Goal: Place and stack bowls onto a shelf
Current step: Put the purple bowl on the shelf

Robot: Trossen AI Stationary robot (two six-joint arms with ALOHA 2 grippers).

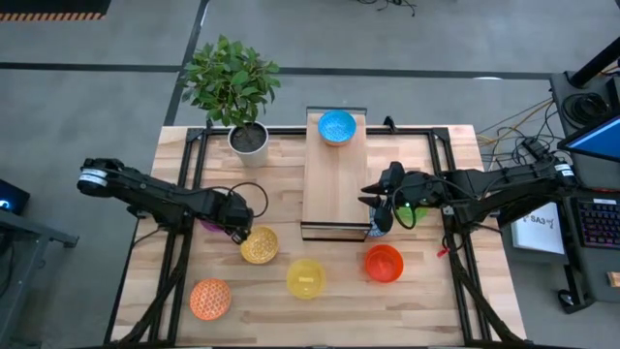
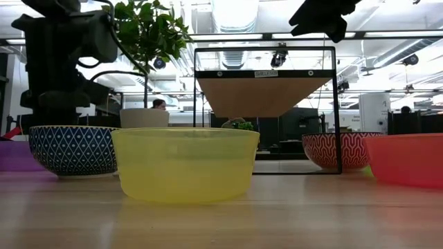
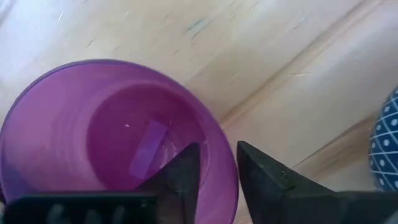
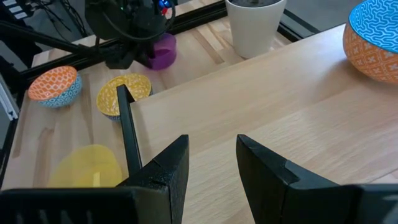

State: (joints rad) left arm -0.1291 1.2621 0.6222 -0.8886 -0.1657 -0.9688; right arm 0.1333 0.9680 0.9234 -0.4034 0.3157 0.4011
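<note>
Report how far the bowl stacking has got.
Done: one light blue bowl sits on the shelf. In hand: the left gripper straddles the purple bowl's rim; the right gripper hovers open over the shelf. Left: amber bowl, yellow bowl, red bowl, orange bowl, green bowl, blue-and-white bowl.

Eight bowls are counted in the high view: a light blue bowl [image 1: 337, 126] on the one shelf [image 1: 334, 194], plus purple [image 1: 210, 224], amber [image 1: 260, 245], yellow [image 1: 306, 278], orange [image 1: 210, 299], red [image 1: 384, 263], green and blue-and-white on the table. One potted plant [image 1: 235, 89] is seen. Two arms are counted.
</note>
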